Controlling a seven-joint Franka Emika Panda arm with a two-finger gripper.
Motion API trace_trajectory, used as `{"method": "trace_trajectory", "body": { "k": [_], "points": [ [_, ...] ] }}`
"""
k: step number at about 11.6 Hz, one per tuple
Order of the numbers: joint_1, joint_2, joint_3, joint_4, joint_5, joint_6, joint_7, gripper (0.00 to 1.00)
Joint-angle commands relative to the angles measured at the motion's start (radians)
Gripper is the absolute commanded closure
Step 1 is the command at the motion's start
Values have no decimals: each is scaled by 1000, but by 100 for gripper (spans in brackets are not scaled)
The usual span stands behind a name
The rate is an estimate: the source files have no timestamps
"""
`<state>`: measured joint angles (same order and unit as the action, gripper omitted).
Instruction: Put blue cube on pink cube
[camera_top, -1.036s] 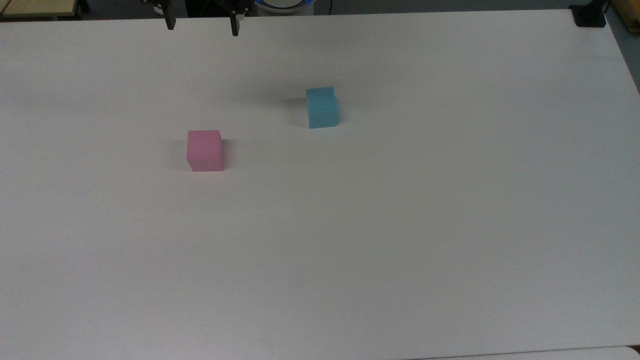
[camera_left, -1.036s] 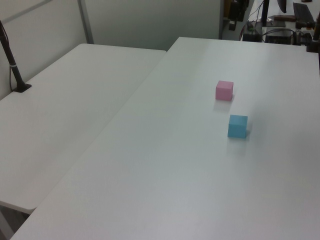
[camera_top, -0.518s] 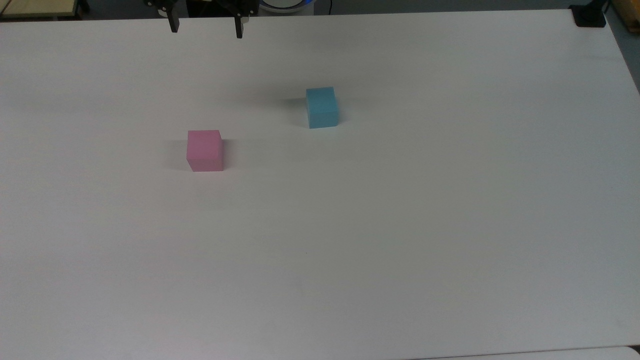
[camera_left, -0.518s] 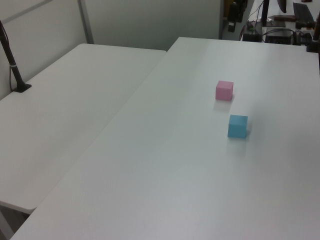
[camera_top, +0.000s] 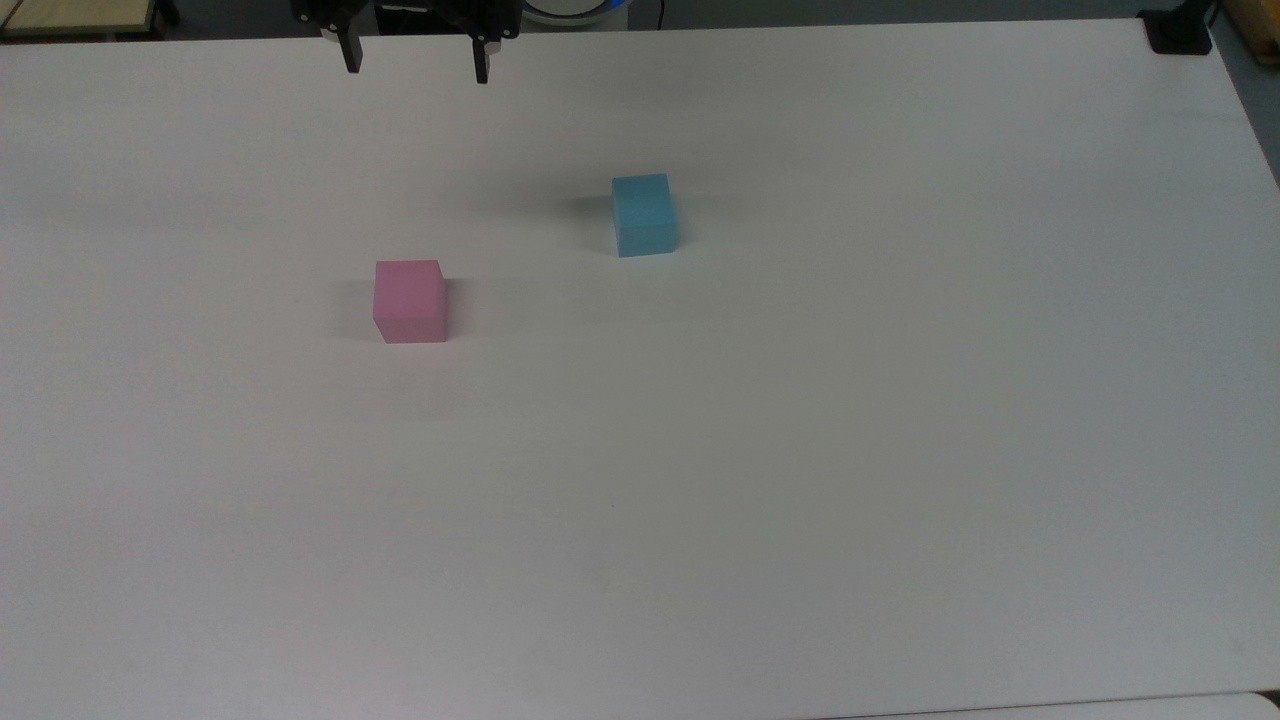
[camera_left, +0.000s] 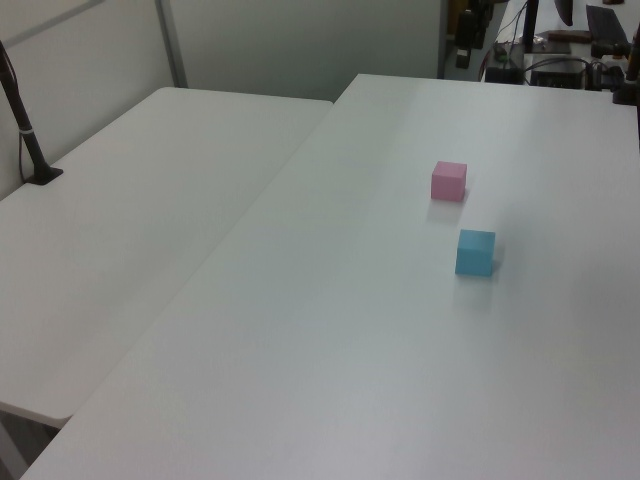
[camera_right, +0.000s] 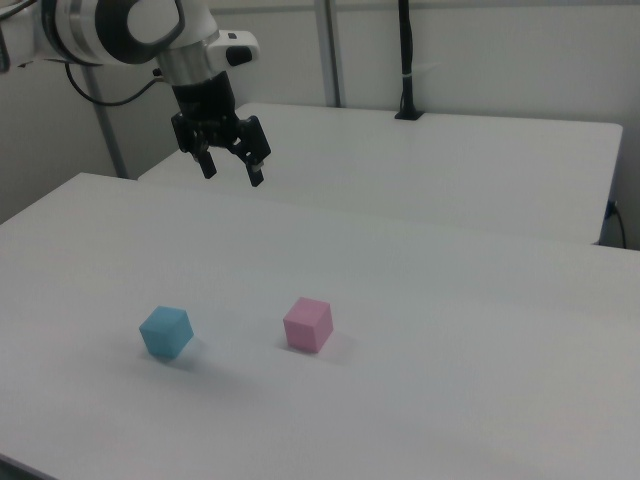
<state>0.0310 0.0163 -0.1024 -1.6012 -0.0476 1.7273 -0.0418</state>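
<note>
The blue cube (camera_top: 643, 214) rests on the white table, right of centre at the far half in the top view; it also shows as blue cube (camera_left: 476, 252) and blue cube (camera_right: 165, 332). The pink cube (camera_top: 410, 301) sits apart from it, lower left in the top view, also pink cube (camera_left: 449, 181) and pink cube (camera_right: 307, 324). My gripper (camera_top: 415, 72) hangs open and empty at the table's far edge, high above both cubes, seen as gripper (camera_right: 232, 175) in the right view.
The white table (camera_top: 800, 450) spreads wide around the cubes. A second white table (camera_left: 120, 230) adjoins it on the left view's left, with a black post (camera_left: 25, 130) on it. A black clamp (camera_top: 1178, 30) sits at the top view's far right corner.
My gripper has come slightly further into the top view, shifting a little right and lower. Both cubes have stayed put.
</note>
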Motion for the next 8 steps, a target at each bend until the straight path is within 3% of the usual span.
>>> {"method": "trace_trajectory", "body": {
  "k": [1, 8],
  "points": [
    [9, -9, -5, -6, -18, 9, -18, 0],
    [12, -12, -5, -8, -12, -14, -16, 0]
  ]
}}
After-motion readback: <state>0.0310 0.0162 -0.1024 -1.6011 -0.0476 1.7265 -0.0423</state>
